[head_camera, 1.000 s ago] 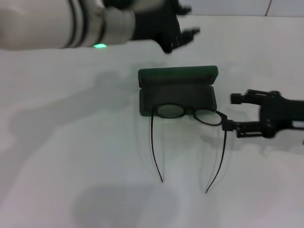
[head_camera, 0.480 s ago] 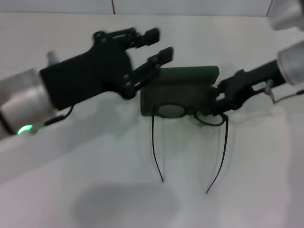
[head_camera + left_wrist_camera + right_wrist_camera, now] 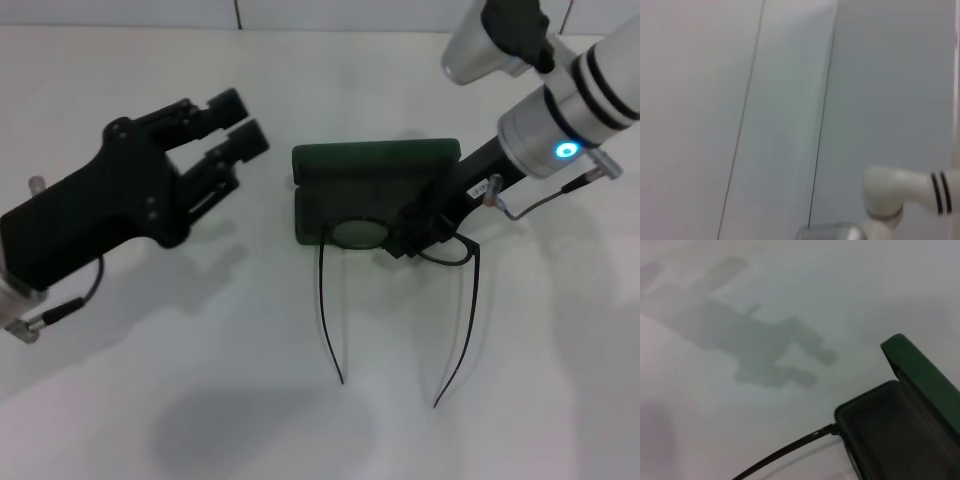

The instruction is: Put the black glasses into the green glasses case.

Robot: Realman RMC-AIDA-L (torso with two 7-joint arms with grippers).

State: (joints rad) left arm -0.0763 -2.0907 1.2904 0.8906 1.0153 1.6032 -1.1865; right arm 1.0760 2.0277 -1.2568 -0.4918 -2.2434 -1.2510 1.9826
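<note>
The green glasses case (image 3: pixel 372 190) lies open at the table's middle, its lid (image 3: pixel 375 157) standing at the far side. The black glasses (image 3: pixel 358 233) rest against the case's near edge, with both temple arms stretched toward me. My right gripper (image 3: pixel 408 238) reaches down from the upper right and covers the glasses' right lens and bridge. My left gripper (image 3: pixel 238 122) hovers open to the left of the case, apart from it and holding nothing. In the right wrist view I see the open case (image 3: pixel 900 430) and one temple arm (image 3: pixel 790 450).
The white table (image 3: pixel 200 380) carries only the case and glasses. A wall with panel seams stands behind. The left wrist view shows that wall and my right arm's white, black-banded link (image 3: pixel 905 187).
My left gripper pulled back to the left, away from the case. My right gripper slid left along the frame, from the right hinge onto the right lens. The glasses have barely moved.
</note>
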